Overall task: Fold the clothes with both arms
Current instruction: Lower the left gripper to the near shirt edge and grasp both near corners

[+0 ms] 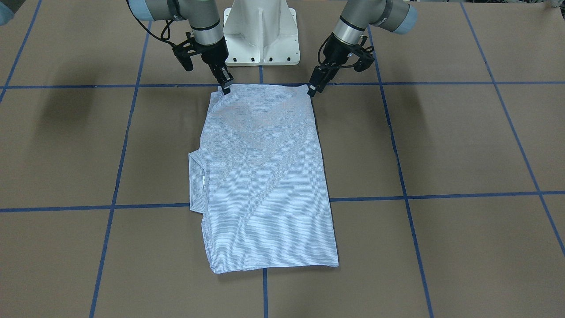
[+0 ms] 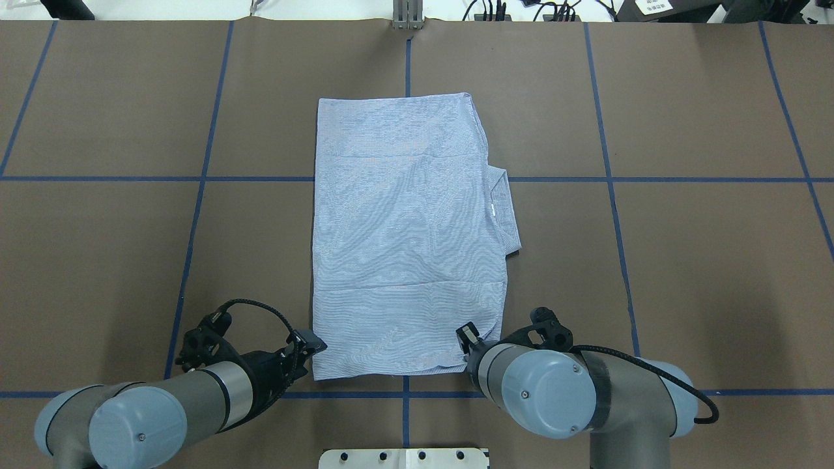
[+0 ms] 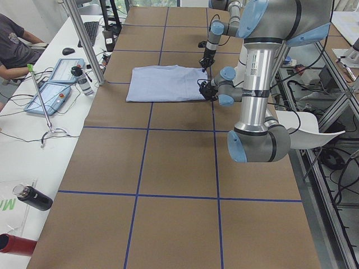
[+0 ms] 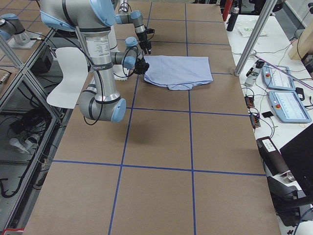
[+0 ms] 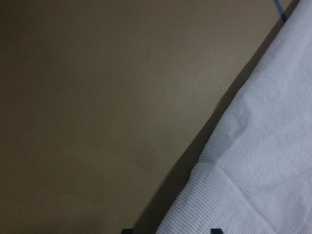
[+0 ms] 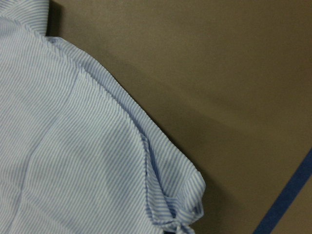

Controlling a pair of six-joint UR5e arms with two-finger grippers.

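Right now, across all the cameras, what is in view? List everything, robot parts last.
Shirt: one, light blue-and-white striped, folded flat mid-table, collar toward the robot's right.
Table: one, brown covering with a blue tape grid.
Pedestal base: one, white, at the robot's edge of the table.
Control tablets: two, grey-blue, on the white side bench.
Black bottle: one, standing on that bench.
Person: one, dark top, seated at the bench, partly cut off.
Left arm, right arm: two, silver-grey with light blue caps.
Left end effector: one, black, at the shirt's near corner; grip unclear.
Right end effector: one, black, at the other near corner; grip unclear.
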